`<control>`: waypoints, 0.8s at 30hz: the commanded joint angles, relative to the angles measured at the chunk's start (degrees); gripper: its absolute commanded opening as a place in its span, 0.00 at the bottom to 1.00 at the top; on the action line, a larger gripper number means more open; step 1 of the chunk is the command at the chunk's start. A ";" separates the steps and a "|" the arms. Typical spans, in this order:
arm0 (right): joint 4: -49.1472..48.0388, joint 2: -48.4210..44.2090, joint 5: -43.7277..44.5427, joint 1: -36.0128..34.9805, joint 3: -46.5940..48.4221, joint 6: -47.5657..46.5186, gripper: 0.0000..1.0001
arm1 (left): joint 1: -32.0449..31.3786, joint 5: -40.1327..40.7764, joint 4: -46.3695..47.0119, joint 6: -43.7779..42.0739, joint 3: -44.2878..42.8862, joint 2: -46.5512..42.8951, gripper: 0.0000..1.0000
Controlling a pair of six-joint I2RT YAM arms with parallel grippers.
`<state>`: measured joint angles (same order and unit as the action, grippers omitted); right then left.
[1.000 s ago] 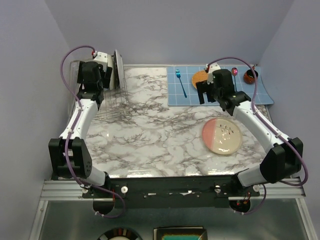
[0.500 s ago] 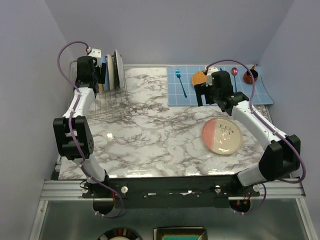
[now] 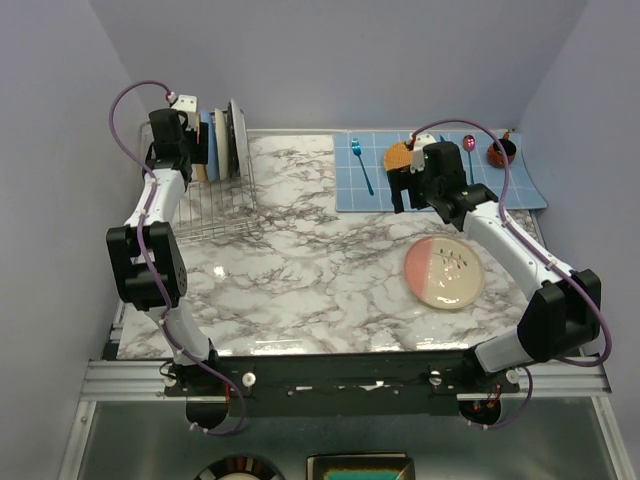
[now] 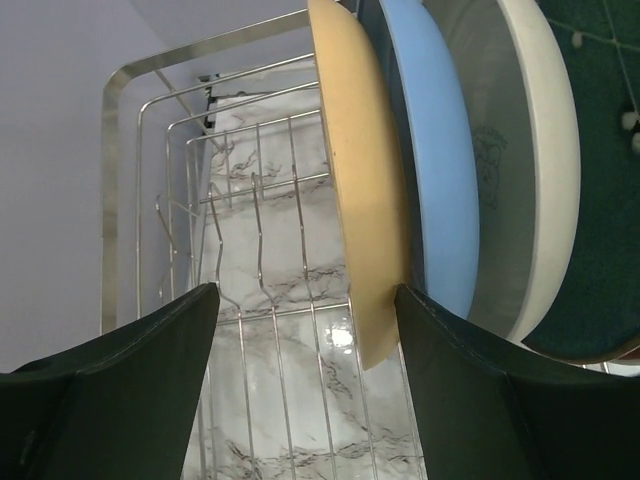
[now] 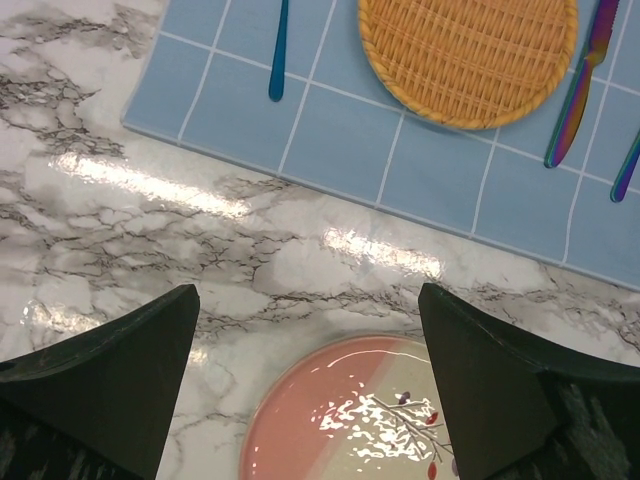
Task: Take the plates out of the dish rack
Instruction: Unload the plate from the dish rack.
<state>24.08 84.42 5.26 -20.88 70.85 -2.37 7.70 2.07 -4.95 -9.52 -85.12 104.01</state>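
The silver wire dish rack (image 3: 215, 200) sits at the table's back left. Several plates stand upright in it: a tan one (image 4: 362, 190), a blue one (image 4: 440, 170), a cream one (image 4: 535, 160), and a teal one (image 4: 600, 220) behind. My left gripper (image 3: 186, 150) (image 4: 305, 300) hangs open over the rack. The tan plate's lower edge lies just inside its right finger (image 4: 470, 390). The pink-and-cream twig plate (image 3: 444, 272) (image 5: 360, 425) lies flat on the marble. My right gripper (image 3: 407, 185) (image 5: 310, 300) stands open above its far edge, holding nothing.
A blue grid mat (image 3: 500, 190) lies at the back right. It carries an orange woven disc (image 3: 399, 155) (image 5: 468, 55), a blue fork (image 3: 361, 166) (image 5: 278, 50), iridescent cutlery (image 5: 585, 80) and a small dark bowl (image 3: 501, 151). Walls stand close on the left and behind.
My left arm has swung back and down, so the gripper now sits over the rack beside the plates, its jaws a little narrower. The right arm has barely moved.
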 commanded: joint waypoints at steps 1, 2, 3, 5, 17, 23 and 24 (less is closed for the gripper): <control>-0.17 0.65 -1.39 0.41 -0.89 0.88 1.00 | 1.52 -5.75 -1.20 2.57 -2.06 2.60 0.79; -0.08 0.74 -1.56 0.41 -0.89 0.88 1.00 | 1.52 -6.02 -1.46 2.58 -2.15 3.13 0.78; -0.08 0.83 -1.65 0.41 -0.89 0.79 1.00 | 1.52 -6.37 -1.64 2.58 -2.15 3.65 0.78; -0.08 0.74 -1.65 0.41 -0.89 0.88 1.00 | 1.87 -7.86 -1.20 2.84 -1.54 3.92 0.76; 0.18 1.71 -2.71 0.49 -1.24 0.70 1.00 | 2.40 -11.38 -2.61 3.46 -3.21 6.47 0.40; 0.62 2.94 -3.67 0.49 -0.71 0.79 1.00 | 2.40 -12.52 -3.48 3.89 -2.42 3.75 0.25; 0.71 3.29 -3.85 0.58 -0.63 0.79 1.00 | 2.40 -12.87 -4.10 3.72 -2.77 3.14 0.18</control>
<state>24.10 86.00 3.33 -20.86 70.67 -2.35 9.41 -10.20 -7.03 -4.34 -86.54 110.26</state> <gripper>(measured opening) 0.997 0.331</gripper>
